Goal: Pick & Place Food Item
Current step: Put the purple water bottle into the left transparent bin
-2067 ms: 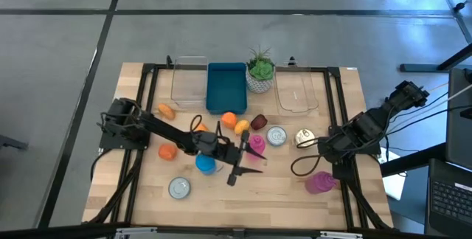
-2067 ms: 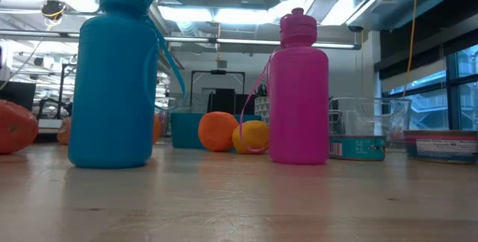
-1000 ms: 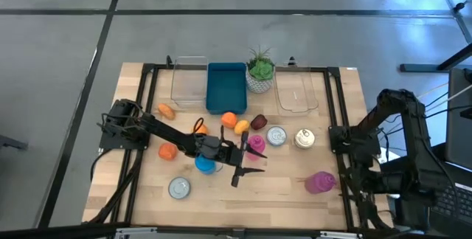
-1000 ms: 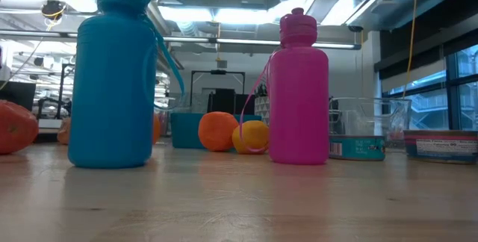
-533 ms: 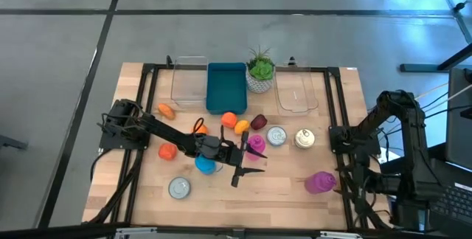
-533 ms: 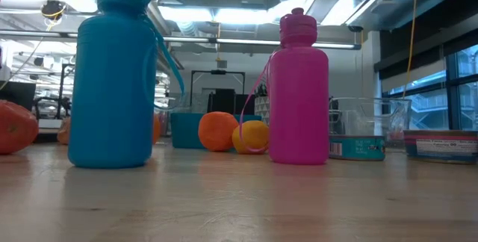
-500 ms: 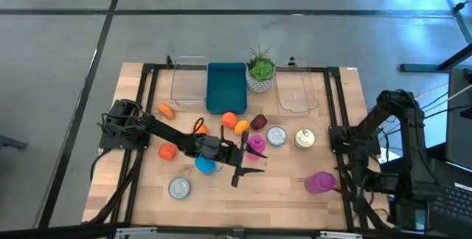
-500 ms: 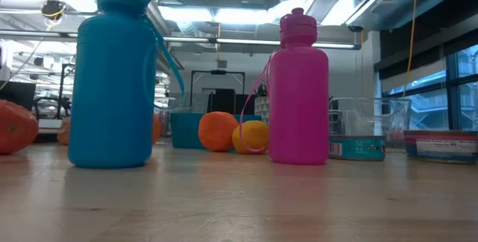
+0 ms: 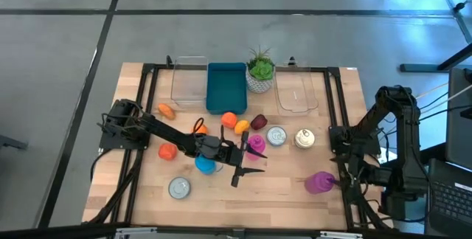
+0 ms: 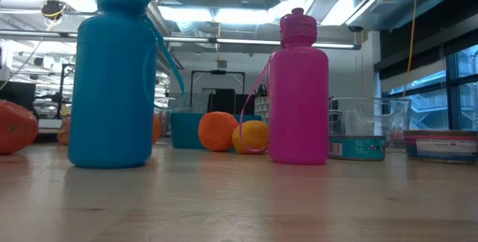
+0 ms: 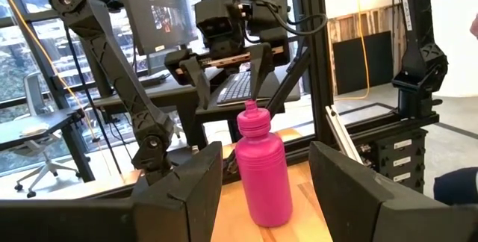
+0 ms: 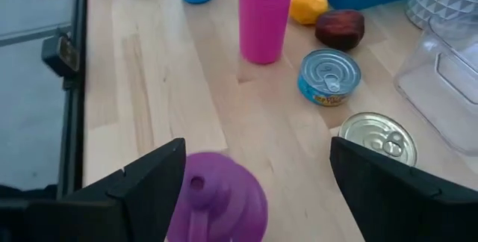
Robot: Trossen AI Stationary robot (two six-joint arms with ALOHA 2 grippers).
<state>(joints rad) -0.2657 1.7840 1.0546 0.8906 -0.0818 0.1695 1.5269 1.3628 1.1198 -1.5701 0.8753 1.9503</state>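
Two arms work over a wooden table. At the middle of the high view, the left gripper hangs just beside a pink bottle, its fingers spread with nothing between them; a purple bottle stands upright ahead of them in the left wrist view. A blue bottle stands near the left arm's wrist. At the lower right of the high view, the right gripper hovers over the purple bottle, jaws wide and holding nothing. Food lies at the centre: an orange, a lemon and a dark red fruit, just below a blue bin. Two cans sit to their right.
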